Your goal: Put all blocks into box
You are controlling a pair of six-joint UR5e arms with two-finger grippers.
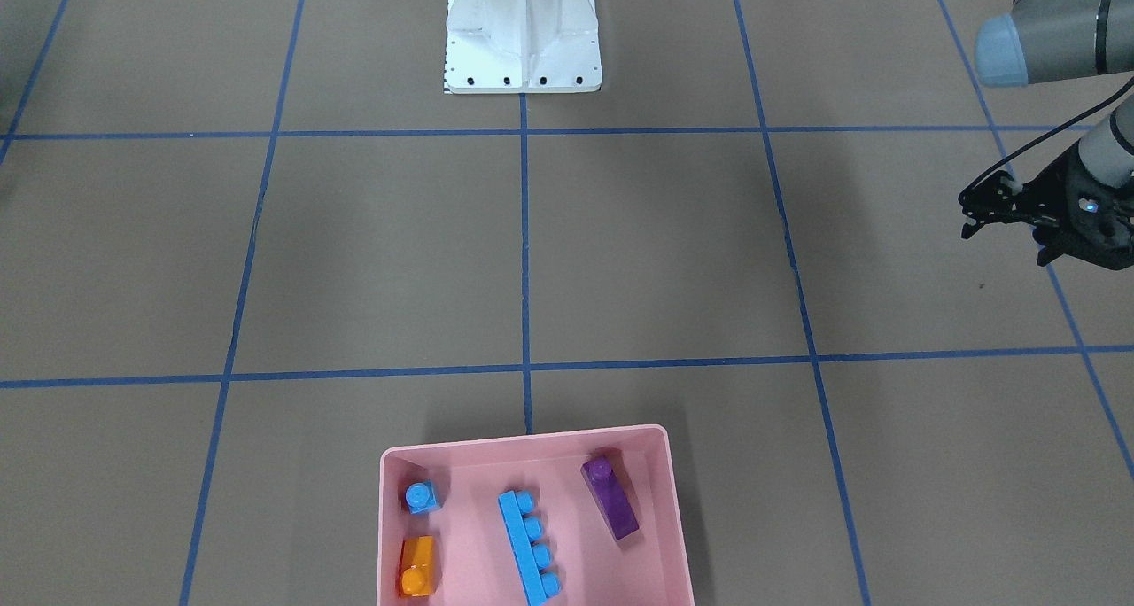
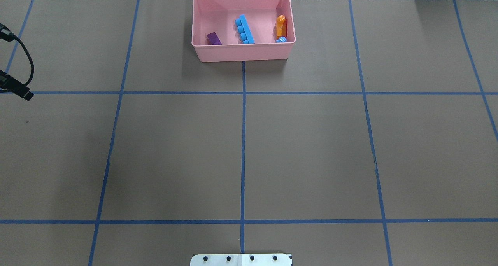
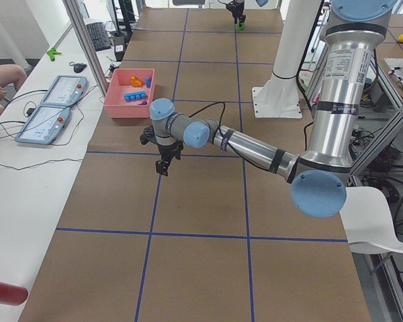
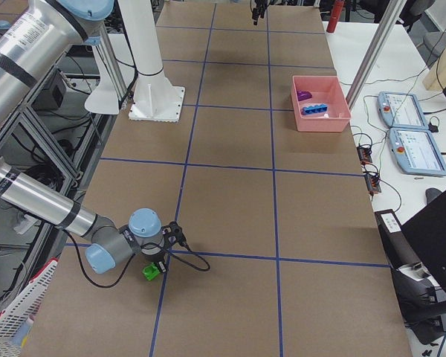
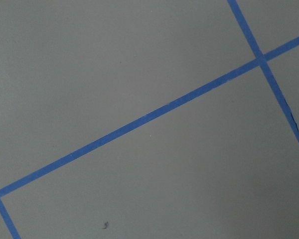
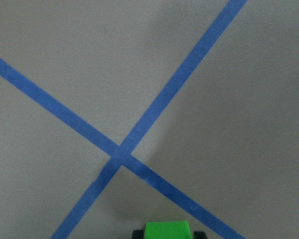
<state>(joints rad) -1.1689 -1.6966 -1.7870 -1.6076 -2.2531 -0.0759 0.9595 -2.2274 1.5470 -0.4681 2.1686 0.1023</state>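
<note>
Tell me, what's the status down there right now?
Left end effector open, empty, off to the side. Right end effector closing on green block. Other four blocks in pink box. No obstacle visible between.

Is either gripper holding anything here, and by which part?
The right gripper is about to grip the small green plastic brick by two opposite sides, a fingertip on each. The left gripper holds nothing.
</note>
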